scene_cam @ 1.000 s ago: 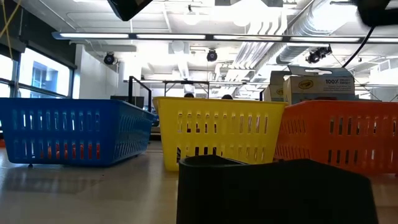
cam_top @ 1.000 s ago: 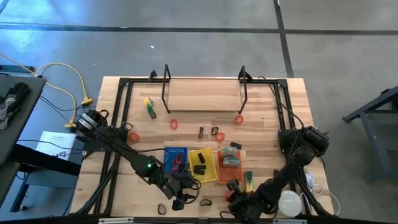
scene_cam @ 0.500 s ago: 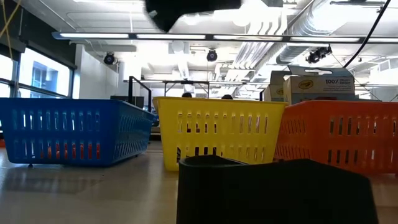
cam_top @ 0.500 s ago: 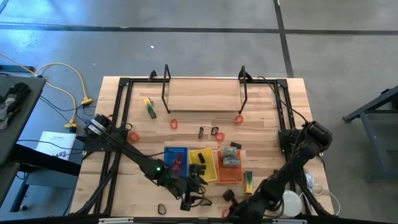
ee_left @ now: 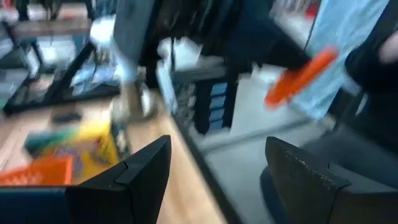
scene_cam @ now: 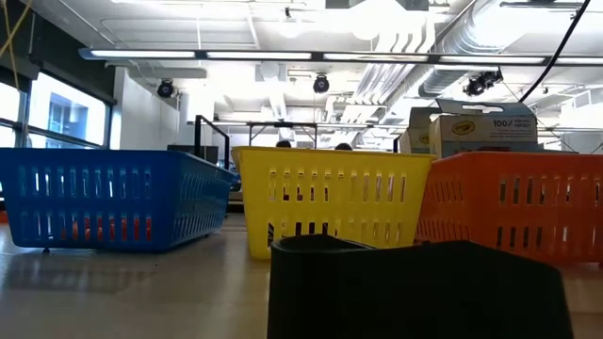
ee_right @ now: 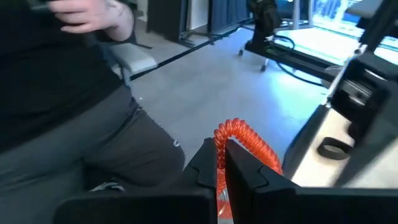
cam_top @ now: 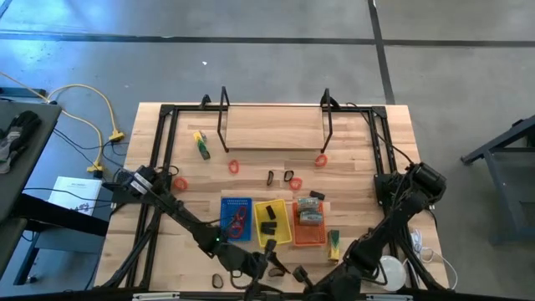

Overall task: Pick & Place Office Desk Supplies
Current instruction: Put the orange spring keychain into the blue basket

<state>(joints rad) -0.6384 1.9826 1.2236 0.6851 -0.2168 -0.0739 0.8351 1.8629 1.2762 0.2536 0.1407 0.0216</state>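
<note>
My right gripper (ee_right: 221, 150) is shut on a red coiled loop (ee_right: 245, 142). It stands over the table's near edge (cam_top: 303, 276) and points out past it. My left gripper (ee_left: 217, 152) is open with nothing between its fingers, beside it at the near edge (cam_top: 264, 267). A blue tray (cam_top: 236, 216), a yellow tray (cam_top: 272, 221) and an orange tray (cam_top: 309, 219) stand side by side on the table. Loose red loops (cam_top: 234, 166), black clips (cam_top: 289, 177) and a yellow-green piece (cam_top: 201, 144) lie beyond them. My right gripper pinches the red coiled loop between its two fingers at one end of the coil (ee_right: 225, 134). The fingers lie nearly level, slanting a little down. The rest of the coil arches out past the fingertips, lifted clear of the table.
A person in a dark top (ee_right: 56, 81) sits close beyond the near edge. A black loop (cam_top: 217, 280), a green-yellow piece (cam_top: 334, 242) and a round white object (cam_top: 389, 272) lie near the front. A black frame (cam_top: 276, 125) stands at the back. A black object (scene_cam: 419, 287) fills the low view's foreground.
My right gripper has risen from the table near the orange tray with the red loop and tipped up from pointing down to nearly level. My left gripper has gone toward the near edge and the right, tipped up toward level, and left the low view.
</note>
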